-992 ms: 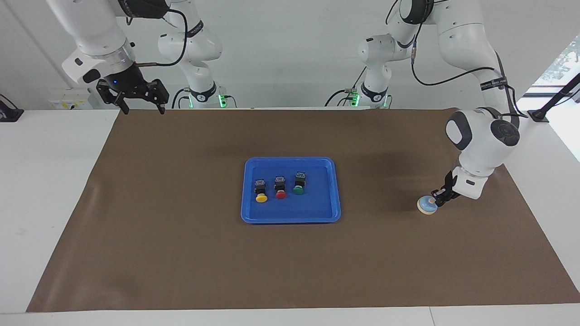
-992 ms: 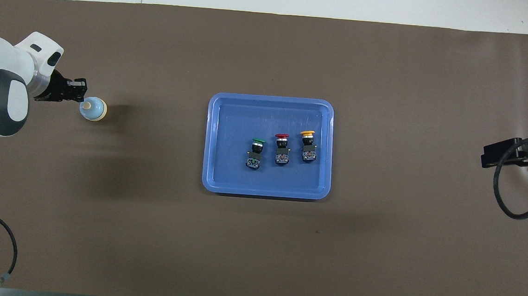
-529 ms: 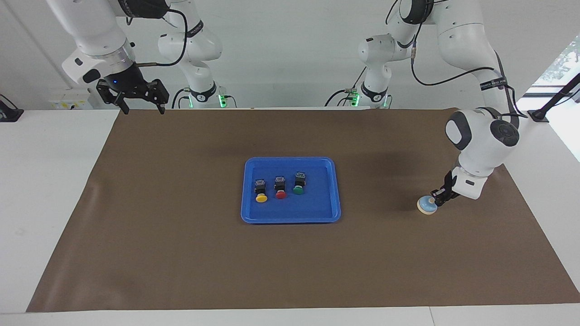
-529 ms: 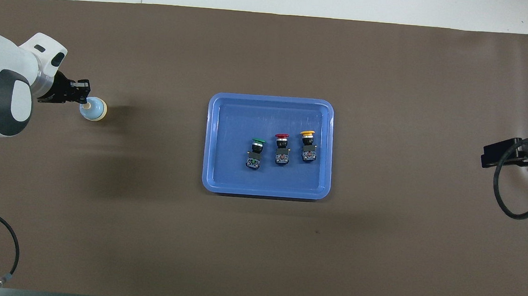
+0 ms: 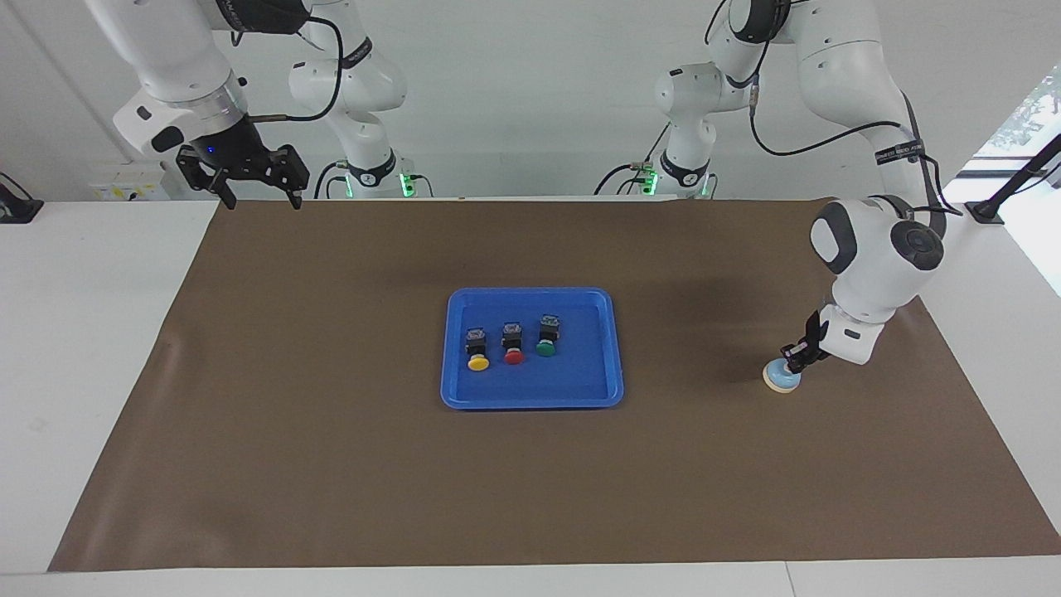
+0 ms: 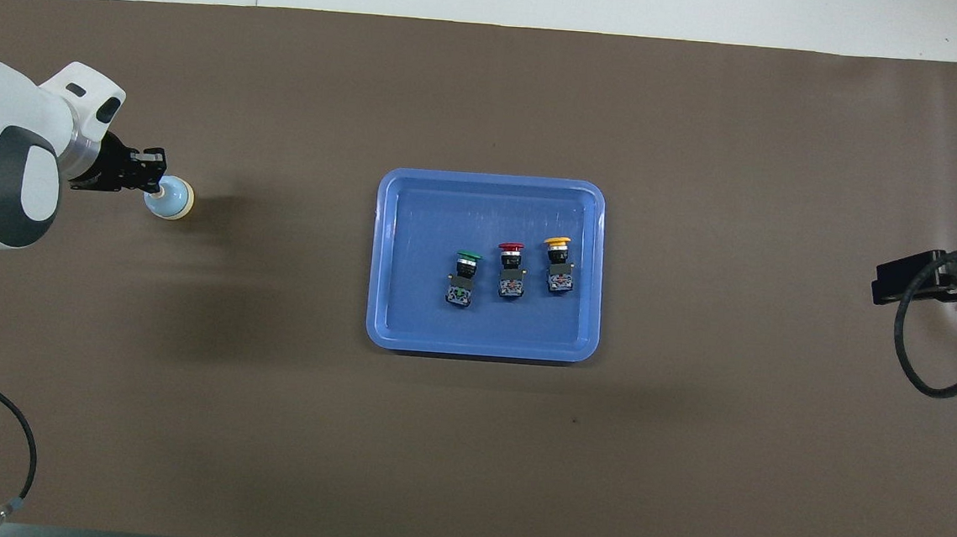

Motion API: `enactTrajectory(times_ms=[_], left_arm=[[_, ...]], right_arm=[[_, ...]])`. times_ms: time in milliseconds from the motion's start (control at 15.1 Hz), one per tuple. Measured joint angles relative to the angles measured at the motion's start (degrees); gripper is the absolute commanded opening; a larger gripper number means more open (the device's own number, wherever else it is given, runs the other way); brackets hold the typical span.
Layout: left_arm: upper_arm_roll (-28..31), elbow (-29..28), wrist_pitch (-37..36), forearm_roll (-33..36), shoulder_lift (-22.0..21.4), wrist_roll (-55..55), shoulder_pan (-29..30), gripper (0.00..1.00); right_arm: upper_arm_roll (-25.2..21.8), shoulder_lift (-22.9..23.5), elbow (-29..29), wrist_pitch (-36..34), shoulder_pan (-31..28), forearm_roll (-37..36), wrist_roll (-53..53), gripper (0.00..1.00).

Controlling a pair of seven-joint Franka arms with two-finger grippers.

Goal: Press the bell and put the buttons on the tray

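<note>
Where the brown mat (image 5: pixel 331 464) covers the desk (image 5: pixel 91 348), a blue tray (image 5: pixel 610 348) sits mid-mat. Contents: three buttons lying in a row, yellow (image 5: pixel 477 349), red (image 5: pixel 514 343), green (image 5: pixel 546 336), green toward the left arm's end. Bell (image 5: pixel 780 377): on the mat at the left arm's end, well apart from the tray. Left gripper (image 5: pixel 797 359): tip down on the bell's top; fingers together. Right gripper (image 5: pixel 259 196): waiting, raised over the mat's edge at the right arm's end; fingers apart, holding nothing.

Three buttons (image 5: pixel 513 341), one tray (image 5: pixel 532 401), one bell (image 5: pixel 780 378), two grippers and one brown mat (image 5: pixel 331 464).
</note>
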Motion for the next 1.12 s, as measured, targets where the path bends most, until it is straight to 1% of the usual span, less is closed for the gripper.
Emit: enactTrajectory(times_ms=[529, 793, 992, 1124], left_arm=[[0.0, -1.88, 2.08, 0.03, -0.43, -0.04, 0.0, 0.0], [0.28, -1.75, 1.69, 0.06, -0.66, -0.05, 0.19, 0.0], [0.73, 1.41, -4.61, 0.1, -2.21, 0.26, 0.95, 0.0], [0.87, 4.17, -9.7, 0.15, -4.52, 0.58, 1.14, 0.0]], right_arm=[[0.0, 0.0, 0.0, 0.0, 0.0, 0.0, 0.0, 1.0], [0.0, 0.0, 0.0, 0.0, 0.0, 0.0, 0.0, 1.0], [0.0, 0.0, 0.0, 0.0, 0.0, 0.0, 0.0, 1.0], [0.0, 0.0, 0.0, 0.0, 0.0, 0.0, 0.0, 1.0]])
